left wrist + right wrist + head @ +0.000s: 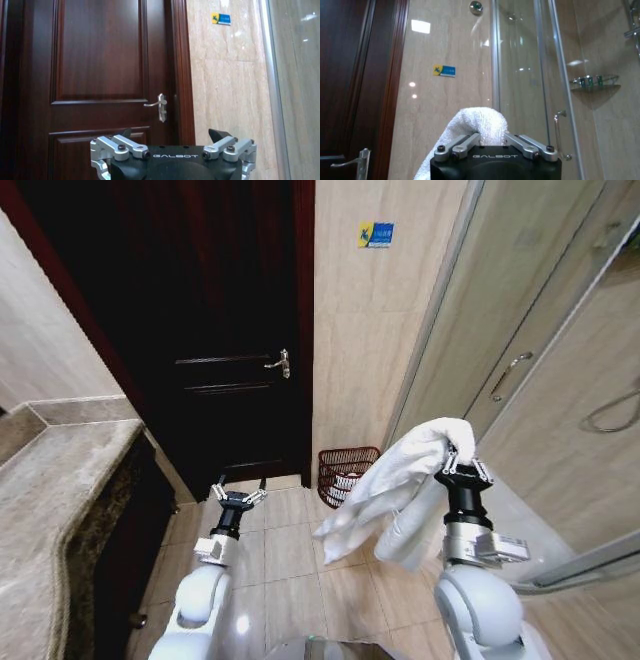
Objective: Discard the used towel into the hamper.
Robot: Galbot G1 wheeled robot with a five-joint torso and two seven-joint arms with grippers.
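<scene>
Right gripper [464, 463] is pinching the towel [400, 490], hanging lengthwise down-left toward the hamper [345, 472] (left gripper [239, 498] idling, fingers spread).

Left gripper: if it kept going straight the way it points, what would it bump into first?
Probably the dark wooden door. The open left gripper faces it directly, nothing between, though depth is unclear.

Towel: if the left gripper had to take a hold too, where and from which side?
Judgement: grip the towel on its low hanging corner, coming from the robot's left. That end droops free, nearest the open left gripper; the right gripper clamps the top fold.
</scene>
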